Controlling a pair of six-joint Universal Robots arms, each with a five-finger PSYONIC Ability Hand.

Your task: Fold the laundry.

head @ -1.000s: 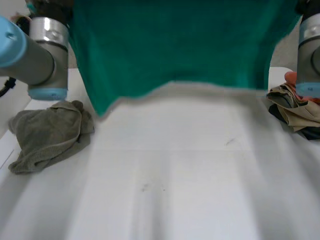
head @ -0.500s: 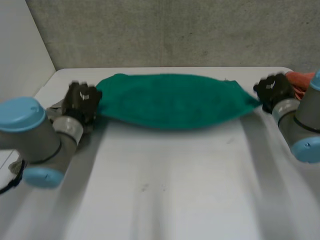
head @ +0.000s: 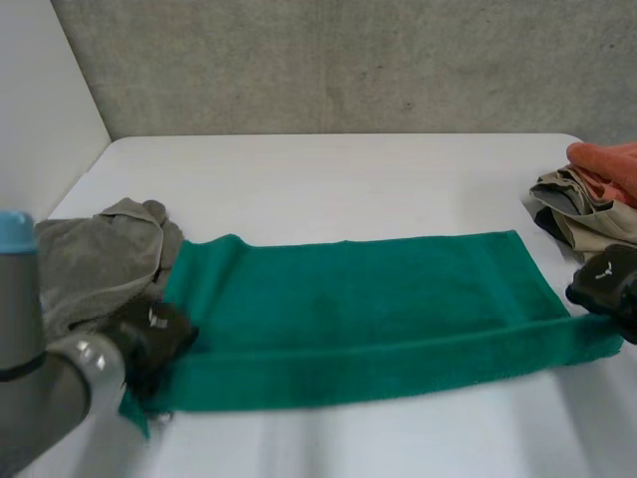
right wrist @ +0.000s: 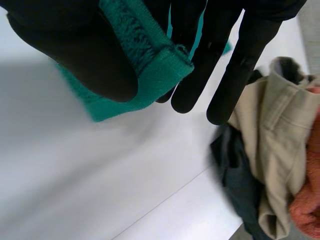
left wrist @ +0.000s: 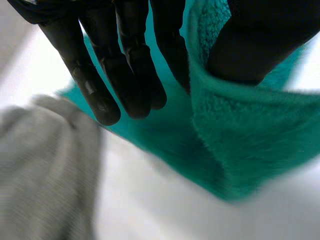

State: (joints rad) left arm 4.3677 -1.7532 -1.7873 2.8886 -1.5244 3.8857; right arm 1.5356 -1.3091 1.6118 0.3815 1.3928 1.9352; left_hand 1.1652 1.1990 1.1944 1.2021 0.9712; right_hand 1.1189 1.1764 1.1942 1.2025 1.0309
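A green towel point(head: 358, 314) lies spread across the white table point(head: 348, 179), its near edge doubled over in a long fold. My left hand point(head: 151, 334) pinches the towel's near left corner; in the left wrist view the towel point(left wrist: 235, 140) sits between the thumb and the fingers point(left wrist: 125, 75). My right hand point(head: 607, 284) pinches the near right corner, and the right wrist view shows the towel's hem point(right wrist: 150, 65) clamped between thumb and fingers point(right wrist: 230, 65).
A crumpled grey-olive cloth point(head: 95, 259) lies at the left, just beyond my left hand point(left wrist: 45, 165). A pile of laundry, beige, dark and orange point(head: 597, 194), sits at the right edge beside my right hand point(right wrist: 270, 150). A wall stands behind the table.
Both hands swung the towel from high in front of the camera out to the far side, then drew it back down flat on the table toward me.
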